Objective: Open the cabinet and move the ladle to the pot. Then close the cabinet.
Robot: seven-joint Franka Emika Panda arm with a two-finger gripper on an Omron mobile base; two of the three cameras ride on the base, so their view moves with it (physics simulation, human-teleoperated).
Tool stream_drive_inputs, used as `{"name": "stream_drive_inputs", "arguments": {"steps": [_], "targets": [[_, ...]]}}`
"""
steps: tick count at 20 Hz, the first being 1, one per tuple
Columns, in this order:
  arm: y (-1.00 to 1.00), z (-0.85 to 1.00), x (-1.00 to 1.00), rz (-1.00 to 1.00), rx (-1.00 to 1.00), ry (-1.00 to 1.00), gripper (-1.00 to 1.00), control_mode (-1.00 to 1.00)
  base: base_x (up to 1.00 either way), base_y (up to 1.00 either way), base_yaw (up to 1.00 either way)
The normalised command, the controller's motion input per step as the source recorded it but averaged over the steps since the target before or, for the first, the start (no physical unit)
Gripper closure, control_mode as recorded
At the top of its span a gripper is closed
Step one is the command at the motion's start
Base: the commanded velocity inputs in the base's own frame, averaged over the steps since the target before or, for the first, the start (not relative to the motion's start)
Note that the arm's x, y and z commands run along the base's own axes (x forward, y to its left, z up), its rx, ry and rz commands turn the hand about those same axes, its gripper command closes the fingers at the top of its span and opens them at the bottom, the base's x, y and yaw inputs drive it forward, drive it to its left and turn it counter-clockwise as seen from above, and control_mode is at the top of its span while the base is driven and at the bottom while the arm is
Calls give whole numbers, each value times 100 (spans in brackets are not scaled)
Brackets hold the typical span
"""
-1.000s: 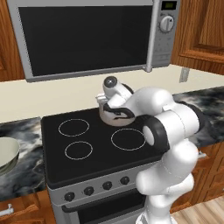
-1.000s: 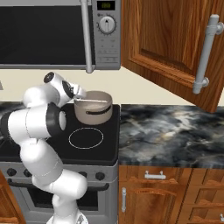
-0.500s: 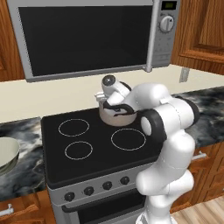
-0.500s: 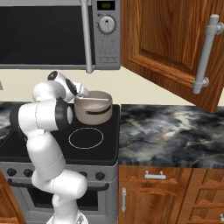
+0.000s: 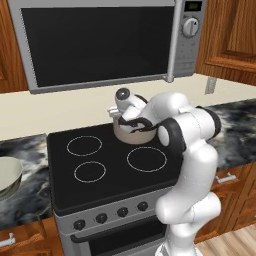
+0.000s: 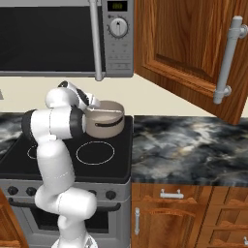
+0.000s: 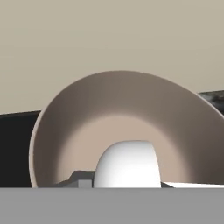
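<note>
Left base view, left to right: pale round bowl point(image 5: 7, 176) on the dark marbled counter point(image 5: 27, 200) at the left edge; black glass cooktop point(image 5: 107, 167) with white burner rings; small round pale beige saucepan point(image 5: 131, 133) on the rear right burner, under the big grey microwave point(image 5: 102, 42). The white arm bends over the pan from the right, and the gripper point(image 5: 131, 121) sits at the pan's rim. Its jaws are hidden there; they are closed, on what cannot be told. Hand view looks straight into the saucepan's point(image 7: 122, 127) pale beige interior, with a rounded white shape point(image 7: 127, 164) low in it; whether that is the ladle cannot be told. Right base view: saucepan point(image 6: 104, 122) beside the wrist, then the reddish-brown wooden wall cabinet point(image 6: 189, 51) at upper right, door swung open, grey bar handle point(image 6: 227, 60) facing out.
</note>
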Motion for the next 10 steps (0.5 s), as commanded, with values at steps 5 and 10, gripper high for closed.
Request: {"name": "stream_drive_inputs", "arguments": {"steps": [5, 10], "targets": [[0, -12, 33, 0, 0, 1, 100, -100, 0, 0, 0], [0, -12, 36, 0, 0, 3, 100, -100, 0, 0, 0]]}}
